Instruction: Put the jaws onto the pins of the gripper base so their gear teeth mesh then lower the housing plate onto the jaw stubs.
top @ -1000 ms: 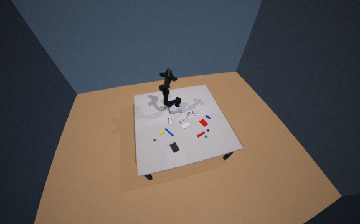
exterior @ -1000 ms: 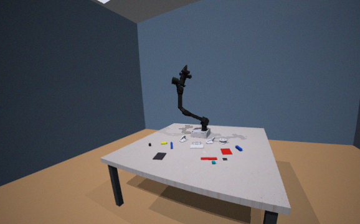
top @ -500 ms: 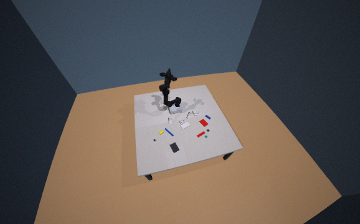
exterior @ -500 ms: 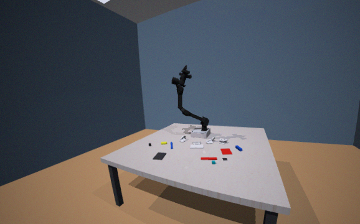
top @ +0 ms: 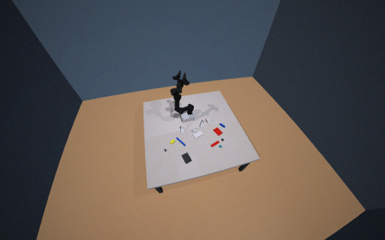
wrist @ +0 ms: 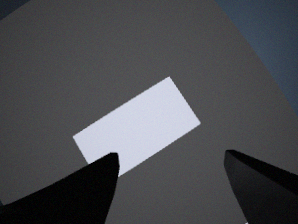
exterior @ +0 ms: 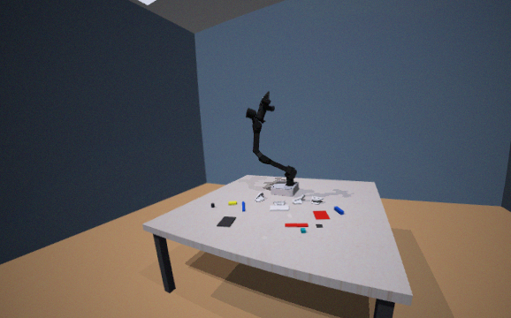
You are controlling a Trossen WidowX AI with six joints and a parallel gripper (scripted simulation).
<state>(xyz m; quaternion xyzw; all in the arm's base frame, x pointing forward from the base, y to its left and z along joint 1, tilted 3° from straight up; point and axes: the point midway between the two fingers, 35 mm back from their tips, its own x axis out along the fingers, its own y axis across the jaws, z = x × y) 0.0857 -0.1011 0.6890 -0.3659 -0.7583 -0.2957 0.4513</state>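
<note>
While the arm reaches up high, the white parts lie apart on the table

As far as I can see, no part of the job is done. The gripper [top: 182, 73] [exterior: 268, 94] [wrist: 172, 159] is far above the table [top: 160, 167] [exterior: 260, 247]. Its fingers are fairly wide apart, with nothing between them.

One white piece [top: 182, 129] [exterior: 260, 197] and another white piece [top: 202, 123] [exterior: 299, 200] look like the two jaws. They lie well apart. A flat white block [top: 198, 135] [exterior: 279, 208] sits between them but nearer the front, and a small white part [top: 209, 121] [exterior: 316, 200] is off beside the second piece. I can't tell which is the base and which is the housing plate.

Both jaws must go on the pins with their teeth meshed. Then the plate must sit flat on top, and the gripper must let go and move away. First, I think, the arm must come down to a jaw.
</note>
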